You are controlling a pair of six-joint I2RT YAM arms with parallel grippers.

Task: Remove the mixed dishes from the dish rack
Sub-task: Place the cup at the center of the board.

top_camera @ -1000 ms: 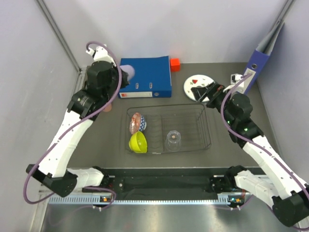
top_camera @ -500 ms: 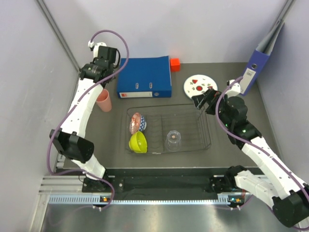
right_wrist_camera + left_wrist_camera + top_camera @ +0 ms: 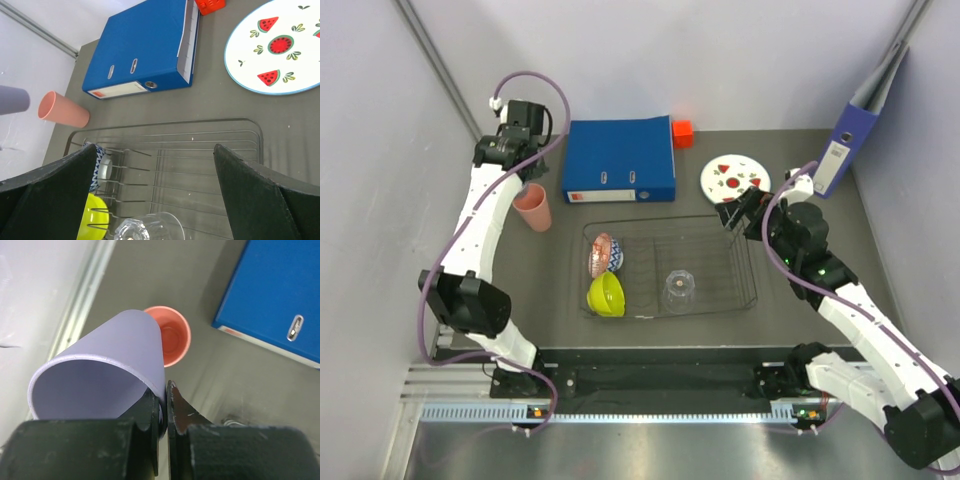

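Left gripper [image 3: 165,390] pressed together on the wall of the lilac cup [image 3: 100,385] at its rim, one finger inside and one outside, cup tilted on its side in the upper left of the frame, right above the pink cup [image 3: 532,207] standing on the table

Right gripper [image 3: 155,150] spread wide and empty, hovering at the upper right corner of the dish rack [image 3: 670,217]

Plate [image 3: 734,178] already out, flat on the table above the rack; clear tumbler [image 3: 678,289], lime bowl [image 3: 607,293] and patterned bowl [image 3: 604,253] not yet unloaded

Risks: grip on the lilac cup is one thin pinch at the lip, so it may swivel or slip; if let go tilted it likely rolls or tips the pink cup. Right fingers are well above the wire, but if lowered may snag the rim and drag the rack; tumbler looks slippery

Versus a second ago: left arm has swung away from the blue binder [image 3: 620,158] to the left and down, uncovering more of the pink cup; right gripper has come off the plate to the rack corner
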